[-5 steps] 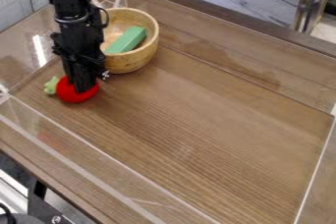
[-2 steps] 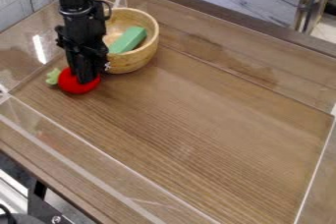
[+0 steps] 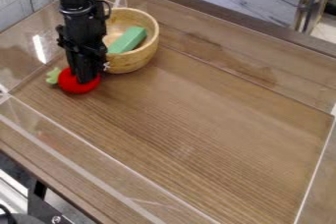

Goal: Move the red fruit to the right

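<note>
One camera view, looking down across a wooden table [image 3: 210,120] fenced by low clear plastic walls [image 3: 27,125].

Far left: the red fruit [image 3: 81,84] sits on the table surface near the left wall, with a bit of green leaf [image 3: 53,76] poking out on its left side. The black arm comes down from the top-left corner, pointing straight down. Its gripper [image 3: 83,74] is right on top of the fruit, fingertips buried against the red top; jaws drawn together, clamped on the fruit. Whether the fruit is lifted clear of the wood or resting on it, cannot tell.

Just right of the arm: a round wooden bowl [image 3: 141,55], close beside the fruit, rim partly hidden by the arm. Inside it lies a flat green piece [image 3: 126,40], leaning toward the bowl's right inner wall.

Centre and right: bare wood grain with dull brownish reflections along the far edge. Top right corner, beyond the wall, a grey floor and a dark table leg [image 3: 311,12].

No brands, labels or writing legible anywhere in view.
</note>
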Robot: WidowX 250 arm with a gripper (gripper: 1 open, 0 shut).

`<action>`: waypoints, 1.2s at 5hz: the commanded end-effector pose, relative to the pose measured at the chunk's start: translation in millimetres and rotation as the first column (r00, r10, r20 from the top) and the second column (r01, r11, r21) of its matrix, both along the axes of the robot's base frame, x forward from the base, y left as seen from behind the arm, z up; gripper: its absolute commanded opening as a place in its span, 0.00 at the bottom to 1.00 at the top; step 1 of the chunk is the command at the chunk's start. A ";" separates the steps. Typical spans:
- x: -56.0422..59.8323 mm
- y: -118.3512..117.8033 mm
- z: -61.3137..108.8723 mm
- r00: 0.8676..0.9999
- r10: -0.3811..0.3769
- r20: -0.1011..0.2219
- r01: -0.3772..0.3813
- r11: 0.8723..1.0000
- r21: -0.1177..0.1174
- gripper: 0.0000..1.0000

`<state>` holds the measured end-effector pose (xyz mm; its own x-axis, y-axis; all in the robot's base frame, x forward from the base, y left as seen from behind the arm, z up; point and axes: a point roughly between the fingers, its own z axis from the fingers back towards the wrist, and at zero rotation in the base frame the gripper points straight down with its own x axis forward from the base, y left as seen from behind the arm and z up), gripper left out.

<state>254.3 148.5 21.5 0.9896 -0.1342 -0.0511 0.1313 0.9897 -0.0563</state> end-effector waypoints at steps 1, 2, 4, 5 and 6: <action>0.0 -14.8 -12.9 0.999 0.007 -0.043 -0.009 0.999 -0.044 0.00; 4.6 -21.6 12.6 0.997 0.070 -0.013 -0.071 0.996 -0.057 0.00; 29.6 -57.7 33.9 0.992 0.123 0.026 -0.120 0.989 -0.091 0.00; 46.9 -75.1 44.3 0.993 0.110 0.043 -0.105 0.989 -0.106 0.00; 61.9 -90.3 54.0 0.995 0.078 0.064 -0.070 0.991 -0.118 0.00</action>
<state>307.7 57.1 59.7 0.9978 -0.0615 -0.0257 0.0559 0.9822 -0.1793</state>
